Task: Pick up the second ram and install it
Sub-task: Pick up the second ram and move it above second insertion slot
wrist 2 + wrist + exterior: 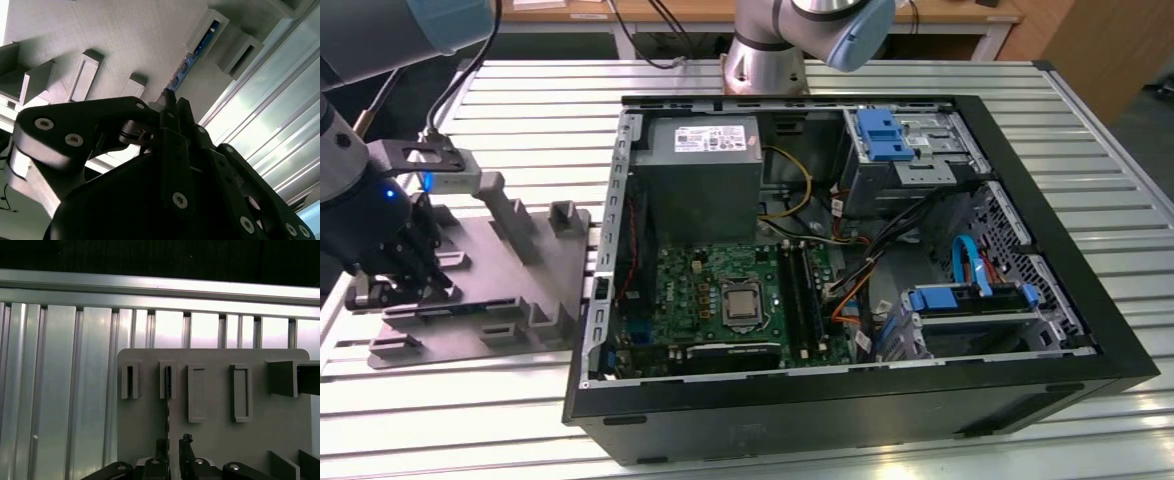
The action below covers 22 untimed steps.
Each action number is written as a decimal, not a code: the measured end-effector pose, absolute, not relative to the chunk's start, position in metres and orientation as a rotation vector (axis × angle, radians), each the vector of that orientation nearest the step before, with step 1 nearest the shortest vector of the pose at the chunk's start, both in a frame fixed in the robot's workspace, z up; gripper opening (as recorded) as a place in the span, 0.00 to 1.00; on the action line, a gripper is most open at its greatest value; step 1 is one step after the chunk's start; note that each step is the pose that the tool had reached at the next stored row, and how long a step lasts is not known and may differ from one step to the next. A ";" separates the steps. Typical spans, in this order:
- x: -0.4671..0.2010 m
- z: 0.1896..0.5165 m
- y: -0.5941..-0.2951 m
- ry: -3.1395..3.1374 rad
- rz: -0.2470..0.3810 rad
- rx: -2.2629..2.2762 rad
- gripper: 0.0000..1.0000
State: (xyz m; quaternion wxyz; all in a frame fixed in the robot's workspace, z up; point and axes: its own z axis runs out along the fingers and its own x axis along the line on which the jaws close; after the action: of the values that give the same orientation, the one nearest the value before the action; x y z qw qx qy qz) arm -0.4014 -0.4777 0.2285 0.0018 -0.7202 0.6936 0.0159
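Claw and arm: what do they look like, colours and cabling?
The claw is black, built of jointed links with silver screw heads. The arm has silver tubes and light-blue joint caps; a grey bracket near the wrist carries a black cable, beside a blue light.

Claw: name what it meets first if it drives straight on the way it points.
The second ram, standing on edge in the grey fixture plate, lies straight ahead of the claw, with the plate behind it. Depth is unclear; claw and ram may be touching.
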 end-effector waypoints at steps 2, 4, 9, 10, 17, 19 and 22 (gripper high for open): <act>-0.401 0.228 -0.478 2.176 0.050 -2.260 0.23; -0.401 0.228 -0.478 2.176 0.050 -2.261 0.30; -0.401 0.222 -0.478 2.176 0.050 -2.261 0.30; -0.401 0.220 -0.478 2.176 0.050 -2.261 0.30; -0.402 0.207 -0.478 2.176 0.050 -2.261 0.30; -0.402 0.204 -0.478 2.176 0.050 -2.262 0.30; -0.402 0.198 -0.478 2.175 0.050 -2.262 0.30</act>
State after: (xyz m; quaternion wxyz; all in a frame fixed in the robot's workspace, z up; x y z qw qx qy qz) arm -0.4018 -0.4781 0.1981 0.0017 -0.7207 0.6931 0.0159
